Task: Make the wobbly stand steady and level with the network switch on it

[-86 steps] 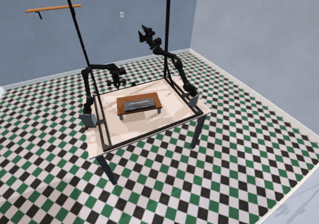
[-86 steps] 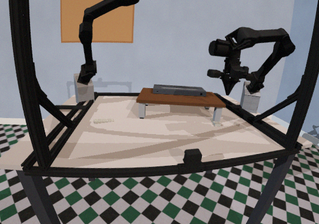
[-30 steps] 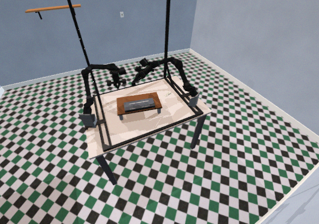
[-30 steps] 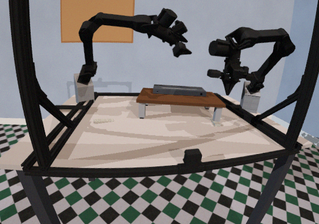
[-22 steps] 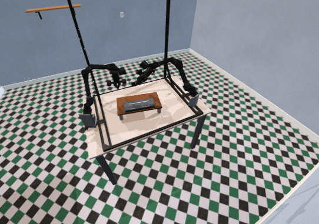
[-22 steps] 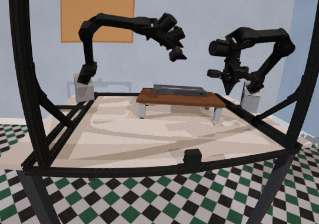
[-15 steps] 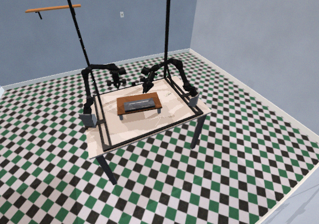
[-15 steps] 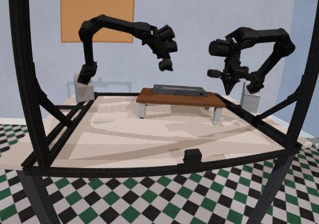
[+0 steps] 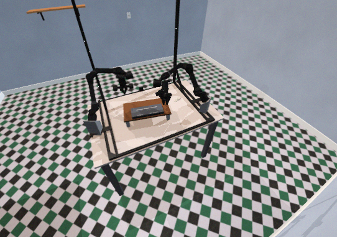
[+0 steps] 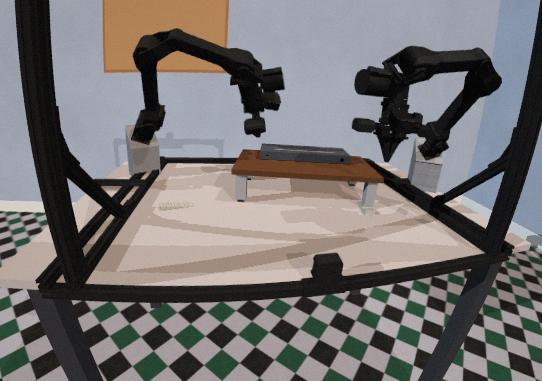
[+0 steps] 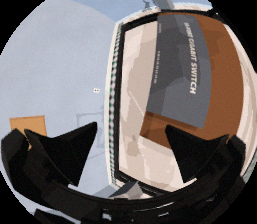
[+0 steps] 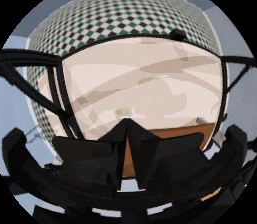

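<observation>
The brown stand (image 9: 144,105) stands on pale legs in the middle of the table, with the grey network switch (image 9: 147,110) lying on top. Both also show in the exterior view, the stand (image 10: 306,167) and the switch (image 10: 304,152). My left gripper (image 9: 165,99) is open and empty. It hangs just above one end of the stand, and also shows in the exterior view (image 10: 254,127). The left wrist view shows its spread fingers off the end of the switch (image 11: 182,66). My right gripper (image 10: 390,149) is shut on nothing, in the air beside the stand's other end. A pale strip of wedges (image 10: 175,205) lies flat on the table, apart from the stand.
A black frame (image 10: 280,289) runs round the table edge, with tall uprights (image 10: 40,97) at the corners. A small black block (image 10: 327,265) sits on the near rail. The arms' grey bases (image 10: 144,149) stand at two table sides.
</observation>
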Motion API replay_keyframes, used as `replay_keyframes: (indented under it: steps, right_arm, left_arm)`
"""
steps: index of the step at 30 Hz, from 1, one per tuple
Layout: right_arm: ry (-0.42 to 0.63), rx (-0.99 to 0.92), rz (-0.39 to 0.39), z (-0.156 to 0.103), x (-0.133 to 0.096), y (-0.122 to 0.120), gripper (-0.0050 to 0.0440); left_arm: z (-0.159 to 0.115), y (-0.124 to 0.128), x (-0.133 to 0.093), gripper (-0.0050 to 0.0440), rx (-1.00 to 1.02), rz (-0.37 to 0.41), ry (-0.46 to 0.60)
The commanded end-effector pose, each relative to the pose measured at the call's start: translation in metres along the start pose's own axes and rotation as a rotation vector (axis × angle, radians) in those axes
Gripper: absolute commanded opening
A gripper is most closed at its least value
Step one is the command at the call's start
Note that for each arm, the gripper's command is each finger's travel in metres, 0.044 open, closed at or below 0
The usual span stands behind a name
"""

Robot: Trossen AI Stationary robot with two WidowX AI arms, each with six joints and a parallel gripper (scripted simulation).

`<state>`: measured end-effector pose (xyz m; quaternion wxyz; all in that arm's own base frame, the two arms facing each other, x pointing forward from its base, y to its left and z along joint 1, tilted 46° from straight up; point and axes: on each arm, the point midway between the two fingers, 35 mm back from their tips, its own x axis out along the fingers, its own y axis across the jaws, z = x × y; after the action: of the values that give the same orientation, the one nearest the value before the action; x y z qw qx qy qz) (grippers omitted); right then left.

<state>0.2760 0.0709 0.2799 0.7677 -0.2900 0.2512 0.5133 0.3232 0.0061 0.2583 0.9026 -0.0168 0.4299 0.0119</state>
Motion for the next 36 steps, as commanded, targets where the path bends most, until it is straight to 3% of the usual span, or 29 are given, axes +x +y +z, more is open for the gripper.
replay_keyframes:
  steps: [1, 2, 9, 19, 25, 26, 36]
  right_arm:
    - [0.000, 0.000, 0.000, 0.000, 0.000, 0.000, 0.0000]
    - [0.000, 0.000, 0.000, 0.000, 0.000, 0.000, 0.0000]
    - [0.000, 0.000, 0.000, 0.000, 0.000, 0.000, 0.0000]
    - [0.000, 0.000, 0.000, 0.000, 0.000, 0.000, 0.0000]
    - [0.000, 0.000, 0.000, 0.000, 0.000, 0.000, 0.0000]
    - [0.000, 0.000, 0.000, 0.000, 0.000, 0.000, 0.0000]
    - [0.000, 0.000, 0.000, 0.000, 0.000, 0.000, 0.0000]
  left_arm:
    - [-0.054, 0.000, 0.013, 0.0440, 0.014, 0.003, 0.195]
    - [-0.067, 0.000, 0.015, 0.0440, 0.017, 0.004, 0.245]
    - [-0.068, 0.000, 0.016, 0.0440, 0.012, 0.002, 0.257]
    - [-0.175, 0.001, 0.003, 0.0440, 0.041, 0.007, 0.681]
    - [-0.175, 0.001, 0.003, 0.0440, 0.041, 0.007, 0.681]
    - [-0.208, 0.000, -0.035, 0.0440, -0.012, -0.236, 0.528]
    - [-0.208, 0.000, -0.035, 0.0440, -0.092, -0.639, 0.265]
